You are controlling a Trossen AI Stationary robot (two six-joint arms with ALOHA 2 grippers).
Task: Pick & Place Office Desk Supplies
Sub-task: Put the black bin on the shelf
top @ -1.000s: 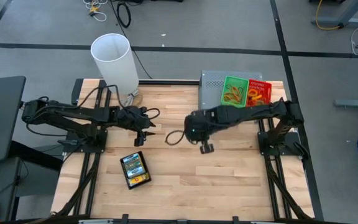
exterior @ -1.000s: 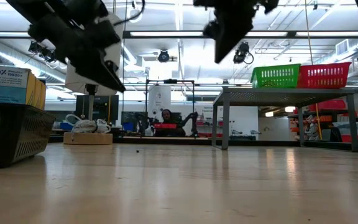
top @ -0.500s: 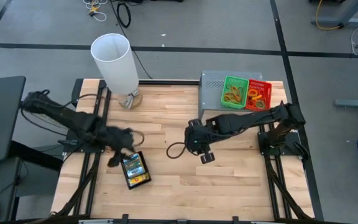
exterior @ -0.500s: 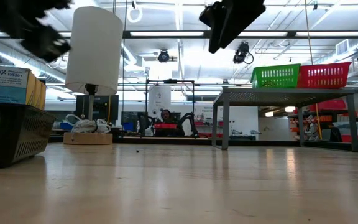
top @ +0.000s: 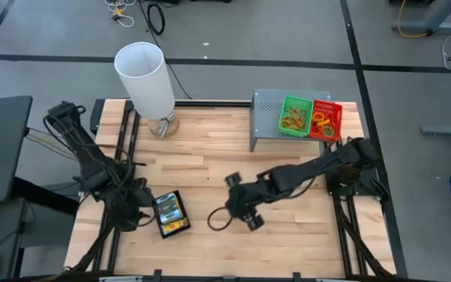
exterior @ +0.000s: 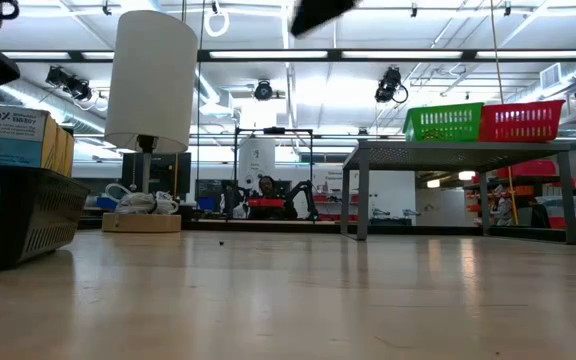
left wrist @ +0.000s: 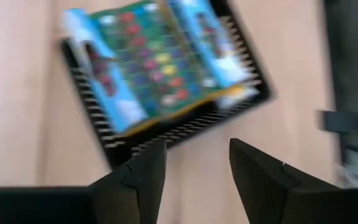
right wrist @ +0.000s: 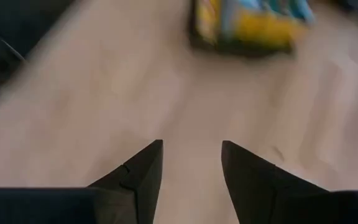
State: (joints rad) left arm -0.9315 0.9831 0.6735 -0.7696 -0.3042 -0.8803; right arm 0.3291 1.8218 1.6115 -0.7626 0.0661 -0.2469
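From above, the black tray (top: 170, 215) holding the crayon boxes (top: 168, 209) sits on the butcher-block table (top: 210, 149) toward seven o'clock from the table's middle. The left gripper (top: 141, 213) is just beside the tray, at its nine o'clock; the right gripper (top: 239, 213) hovers at the tray's three o'clock, a bare strip of wood between them. The green tray (top: 295, 115) and red tray (top: 325, 118), both with loop bands inside, sit on the grey perforated riser (top: 265, 117) at about one o'clock. The white cylinder (top: 146, 78) stands at eleven o'clock.

The low view shows the black tray (exterior: 18, 215) at nine o'clock with the boxes (exterior: 13, 135) standing above its wall, and the green (exterior: 444, 122) and red (exterior: 524, 120) trays up on the riser at two o'clock. The table is bare, pale and glossy; behind it lies a bright lab with ceiling lights, benches and a seated person far off.

The left wrist view has the tray (left wrist: 185, 127) directly ahead of spread fingers (left wrist: 138, 180), nothing between them.

The right wrist view likewise shows parted, empty fingers (right wrist: 143, 177), with the boxes (right wrist: 253, 22) farther ahead (blurred).

The step in hand looks like a grasp on the tray or boxes. It would go best with one arm committing, lowering squarely over a tray wall, while the other holds off.
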